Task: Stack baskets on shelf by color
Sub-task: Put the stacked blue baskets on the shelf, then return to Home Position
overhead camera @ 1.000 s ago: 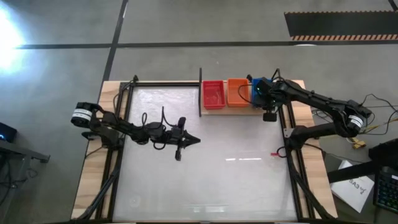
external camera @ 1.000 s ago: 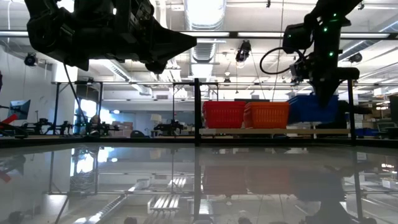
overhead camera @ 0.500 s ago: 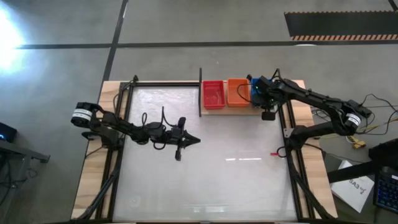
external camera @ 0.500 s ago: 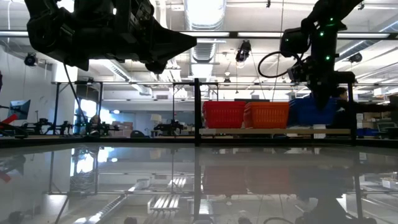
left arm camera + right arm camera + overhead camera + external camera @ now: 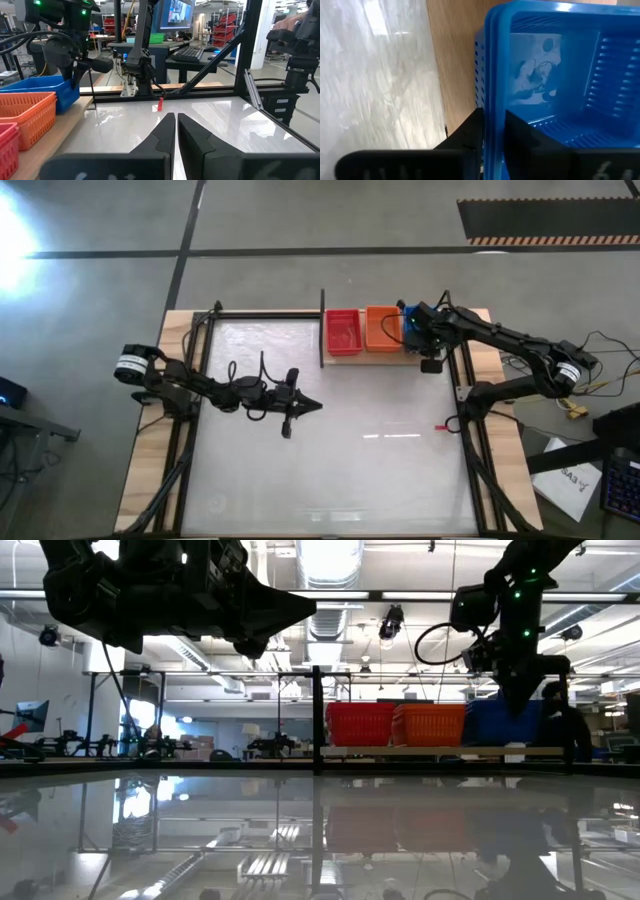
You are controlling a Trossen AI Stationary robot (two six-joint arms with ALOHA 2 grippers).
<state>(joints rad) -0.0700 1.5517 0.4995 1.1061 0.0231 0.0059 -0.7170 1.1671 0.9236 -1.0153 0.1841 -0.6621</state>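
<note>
The light-wood shelf [image 5: 372,356] stands at the table's far edge, right of the middle. On it, side by side, rest a red basket [image 5: 343,332], an orange basket [image 5: 380,328] and a blue basket [image 5: 408,326], bottoms down. The low view shows the red [image 5: 358,724], orange [image 5: 430,724] and blue [image 5: 495,718] baskets in a row. My right gripper [image 5: 418,330] is over the blue basket and just opening around its wall. My left gripper [image 5: 312,405] is shut and empty, above the table left of the middle. My right gripper has loosened around the blue basket's wall at its rim [image 5: 495,95], one finger inside the basket [image 5: 525,137] and one outside [image 5: 470,132]. The fingers come from above, pointing down. The basket sits level on the shelf; a second blue rim seems nested right under it.
A black post [image 5: 322,328] stands at the shelf's left end. A small red thing [image 5: 440,426] lies on the white tabletop near its right rail. Wide bare tabletop [image 5: 370,470] lies between the two arms. The room behind shows desks and racks.
My right gripper has sunk a little at the blue basket and then kept still. The blue basket has been lowered into place on the shelf. A dark figure has moved in behind the shelf's right end in the low view.
</note>
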